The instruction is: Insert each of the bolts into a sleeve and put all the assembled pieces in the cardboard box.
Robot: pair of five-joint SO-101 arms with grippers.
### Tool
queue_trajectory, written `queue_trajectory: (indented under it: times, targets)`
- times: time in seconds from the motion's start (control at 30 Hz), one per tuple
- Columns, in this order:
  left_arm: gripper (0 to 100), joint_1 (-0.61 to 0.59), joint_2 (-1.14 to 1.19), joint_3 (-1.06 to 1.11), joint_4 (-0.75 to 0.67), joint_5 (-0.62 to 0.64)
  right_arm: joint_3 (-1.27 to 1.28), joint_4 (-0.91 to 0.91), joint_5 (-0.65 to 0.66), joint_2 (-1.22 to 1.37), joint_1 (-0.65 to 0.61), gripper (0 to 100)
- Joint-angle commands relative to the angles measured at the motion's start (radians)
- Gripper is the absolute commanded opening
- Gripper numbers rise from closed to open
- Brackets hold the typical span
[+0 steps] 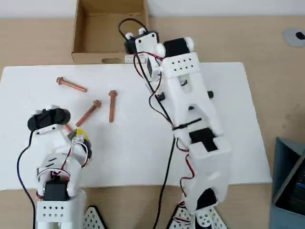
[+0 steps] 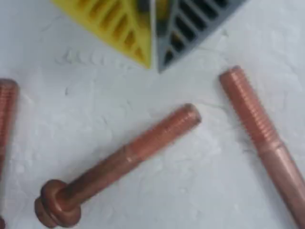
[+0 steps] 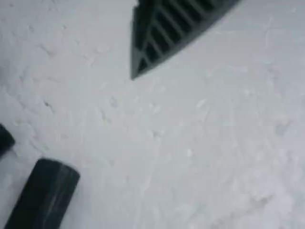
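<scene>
On the white mat, four copper bolts lie loose: the bolt nearest the box, the middle bolt, the third bolt and one mostly hidden under the left arm. All are bare, with no sleeve on any of them.

Left gripper hangs low over the mat, its yellow and grey tips closed together with nothing between them. It is just short of the middle bolt's threaded end, not touching it. The third bolt lies close alongside.

Right arm stretches across the mat toward the cardboard box. Right gripper sits close above the mat, with a black sleeve lying near it but apart. Whether this gripper is open or closed I cannot tell. A dark object at the edge of the right wrist view may be another sleeve — too little shows.

The box stands on the table at the mat's far edge. The part of its floor that shows holds nothing.

Progress, as I judge it: at the very start — no bolt sleeved, nothing boxed. All four bolts remain to be paired and carried over. The likely first step is the left gripper opening to take the middle bolt.
</scene>
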Motion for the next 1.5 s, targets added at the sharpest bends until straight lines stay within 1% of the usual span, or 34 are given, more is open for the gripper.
queue_trajectory:
  times: [0.0,0.6,0.67,0.77,0.83,1.13,1.23,1.37,1.47]
  targets:
    - [0,-0.009,-0.005,0.005,0.002,-0.002,-0.036,-0.032,0.002,0.025,0.015,26.7]
    - [0,-0.009,-0.005,0.005,0.002,-0.002,-0.348,-0.018,0.021,0.377,0.013,26.6]
    - [0,-0.009,-0.005,0.005,0.002,-0.002,-0.374,-0.018,0.021,0.409,0.013,24.3]
    - [0,-0.009,-0.005,0.005,0.002,-0.002,-0.409,-0.018,0.021,0.452,0.012,17.4]
    - [0,-0.009,-0.005,0.005,0.002,-0.002,-0.424,-0.018,0.021,0.479,0.012,14.7]
    - [0,-0.009,-0.005,0.005,0.000,-0.002,-0.427,-0.017,0.017,0.530,0.012,13.6]
    - [0,-0.009,-0.005,0.005,0.000,-0.002,-0.427,-0.017,0.018,0.532,0.012,9.4]
    - [0,-0.009,-0.005,0.005,0.000,-0.002,-0.429,-0.017,0.020,0.529,0.012,6.3]
    - [0,-0.009,-0.005,0.005,0.000,-0.002,-0.429,-0.017,0.021,0.527,0.008,1.6]
